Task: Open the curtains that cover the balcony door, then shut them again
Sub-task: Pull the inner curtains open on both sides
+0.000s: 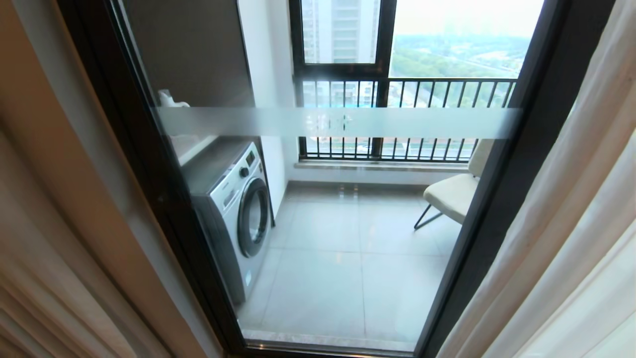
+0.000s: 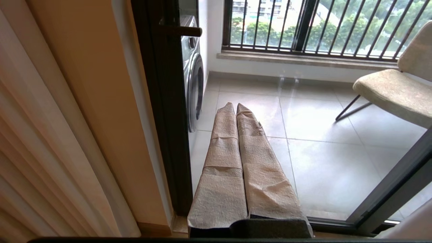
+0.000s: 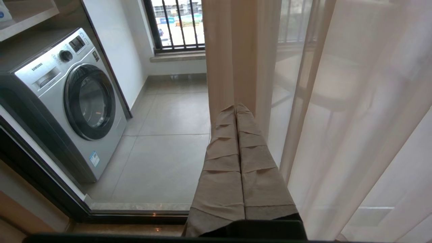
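Right wrist view: sheers (image 3: 337, 101) beside right hand (image 3: 238, 108).

The head camera looks forward and down, close to the black-framed glass balcony door (image 1: 516, 199), onto the grey tiled balcony floor (image 1: 343, 278). The left wrist camera sits lower, sighting along the left gripper (image 2: 235, 105) past the silver front-loading washing machine (image 2: 194, 84). The right wrist camera, apparently nearest the sheer white curtains (image 3: 354, 118), faces the same way. All 3 views share washer and floor; head and left wrist share the beige cushioned chair (image 2: 398, 91).
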